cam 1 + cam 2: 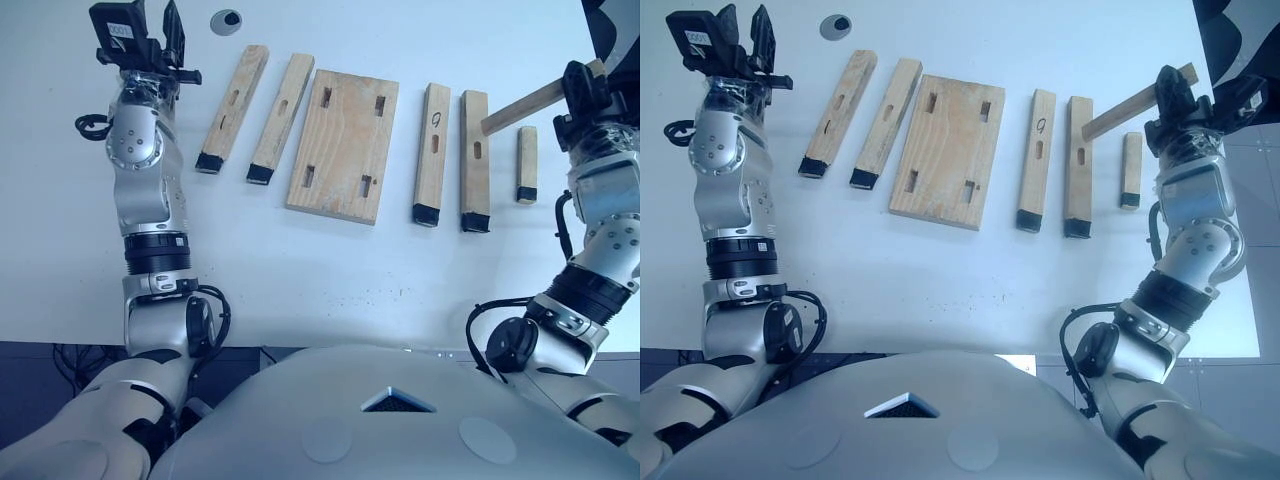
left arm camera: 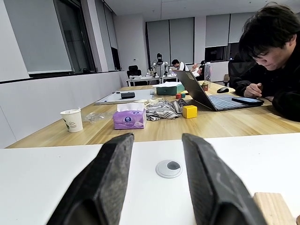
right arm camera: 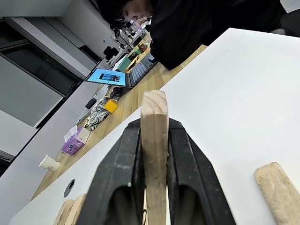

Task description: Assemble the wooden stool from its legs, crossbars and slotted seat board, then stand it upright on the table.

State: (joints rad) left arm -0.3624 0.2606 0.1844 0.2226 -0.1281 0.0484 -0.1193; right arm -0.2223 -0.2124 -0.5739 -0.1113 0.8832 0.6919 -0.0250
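The slotted seat board (image 1: 343,145) lies flat mid-table. Two legs with black tips (image 1: 233,107) (image 1: 281,117) lie to its left, and two more (image 1: 432,152) (image 1: 475,158) to its right. A short crossbar (image 1: 526,164) rests on the table at the far right. My right gripper (image 1: 585,85) is shut on a second crossbar (image 1: 525,105), held tilted above the right legs; in the right wrist view this crossbar (image 3: 155,140) is clamped between the black fingers (image 3: 119,178). My left gripper (image 1: 150,40) stands open and empty at the far left, beyond the left legs.
A round cable grommet (image 1: 226,21) sits in the white table near the left gripper. The table's right edge (image 1: 600,60) is close to the right arm. Behind the table stands a wooden desk (image 2: 225,124) with a laptop and clutter.
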